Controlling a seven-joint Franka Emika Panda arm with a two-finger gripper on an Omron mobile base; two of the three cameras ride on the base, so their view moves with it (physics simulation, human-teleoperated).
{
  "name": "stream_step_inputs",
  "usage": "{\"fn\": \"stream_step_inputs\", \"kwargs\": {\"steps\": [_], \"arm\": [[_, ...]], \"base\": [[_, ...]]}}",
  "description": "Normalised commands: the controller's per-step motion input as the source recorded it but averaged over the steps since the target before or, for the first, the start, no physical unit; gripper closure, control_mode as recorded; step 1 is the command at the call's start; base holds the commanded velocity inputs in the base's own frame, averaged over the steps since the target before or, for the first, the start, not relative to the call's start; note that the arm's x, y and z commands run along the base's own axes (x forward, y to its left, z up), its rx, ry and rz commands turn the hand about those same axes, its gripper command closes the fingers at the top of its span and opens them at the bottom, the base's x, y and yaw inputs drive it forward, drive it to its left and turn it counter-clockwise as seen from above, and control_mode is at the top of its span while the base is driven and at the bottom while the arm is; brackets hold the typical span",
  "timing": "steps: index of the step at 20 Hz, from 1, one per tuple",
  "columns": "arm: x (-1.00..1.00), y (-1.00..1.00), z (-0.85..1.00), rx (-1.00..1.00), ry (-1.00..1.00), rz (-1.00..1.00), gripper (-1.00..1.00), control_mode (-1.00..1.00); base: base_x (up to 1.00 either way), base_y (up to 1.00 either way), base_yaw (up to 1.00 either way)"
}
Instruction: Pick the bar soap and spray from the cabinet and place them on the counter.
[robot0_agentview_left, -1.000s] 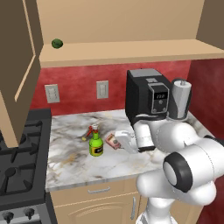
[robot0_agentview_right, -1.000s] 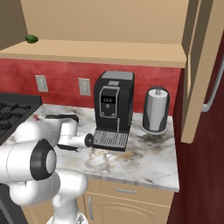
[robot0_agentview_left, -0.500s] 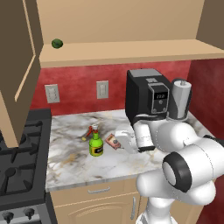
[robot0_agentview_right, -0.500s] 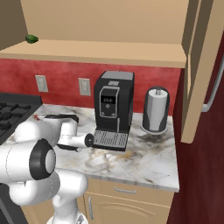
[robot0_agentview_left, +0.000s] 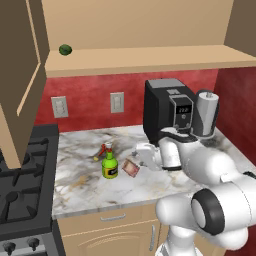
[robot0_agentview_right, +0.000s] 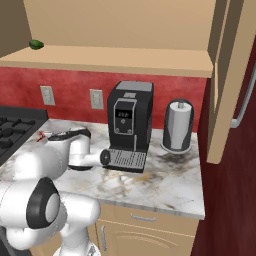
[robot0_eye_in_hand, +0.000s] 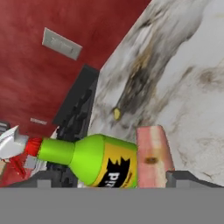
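Observation:
The bar soap, a pinkish-tan block, lies on the marble counter just right of the spray, a green bottle with a yellow label and a red nozzle. My gripper hovers low right beside the soap. In the hand view its fingertips stand wide apart and open. The soap and the spray lie side by side between them, and no pad touches the soap. The cabinet above stands open, with its shelf bare apart from a small green ball.
A black coffee machine and a grey canister stand at the back right of the counter. The black gas stove borders it on the left. The open cabinet door hangs over the stove. Another door juts out at right.
The fingers have spread wide and the bar soap now rests free on the counter beside the spray. The arm has clearly moved.

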Motion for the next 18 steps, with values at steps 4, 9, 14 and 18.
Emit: {"fn": "stream_step_inputs", "kwargs": {"steps": [4, 9, 14, 18], "arm": [[-0.39, -0.33, 0.15, 0.0, 0.02, -0.09, -1.0, -1.0], [-0.44, -0.39, 0.1, 0.0, 0.06, -0.14, -1.0, -1.0], [-0.62, -0.08, 0.01, -0.04, 0.07, -0.11, -1.0, -1.0], [-0.93, 0.0, 0.16, -0.03, 0.01, -0.06, -1.0, -1.0]], "base": [[0.0, 0.0, 0.0], [0.0, 0.0, 0.0], [0.0, 0.0, 0.0], [0.0, 0.0, 0.0]]}}
